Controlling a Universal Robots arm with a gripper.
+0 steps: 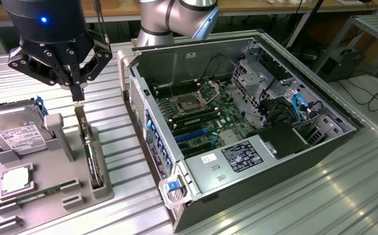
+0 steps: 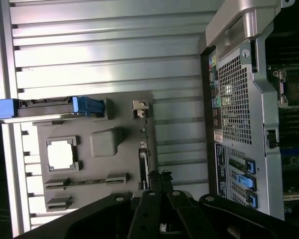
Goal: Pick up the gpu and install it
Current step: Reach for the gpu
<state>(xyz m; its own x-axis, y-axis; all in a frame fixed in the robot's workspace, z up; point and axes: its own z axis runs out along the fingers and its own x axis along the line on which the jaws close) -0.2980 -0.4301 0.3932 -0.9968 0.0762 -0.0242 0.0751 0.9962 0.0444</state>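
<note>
One arm, w/ its gripper hanging over the grey parts tray on the exterior view's left. Jaws pressed together, no gap btw the fingertips, pointing straight down at the top edge of the gpu. The tips are at or just above the card's pale bracket end; can't tell if they nip it. The gpu stands on edge in the tray's slot along the side nearest the pc case, not lifted.

Wrist view: gripper is directly over the gpu, seen edge-on as a thin dark strip on the tray.

Also on the tray are a hard drive w/ white label, a cpu and a memory stick, all well apart from the fingertips. The case lies open on the slatted metal table, motherboard exposed.
</note>
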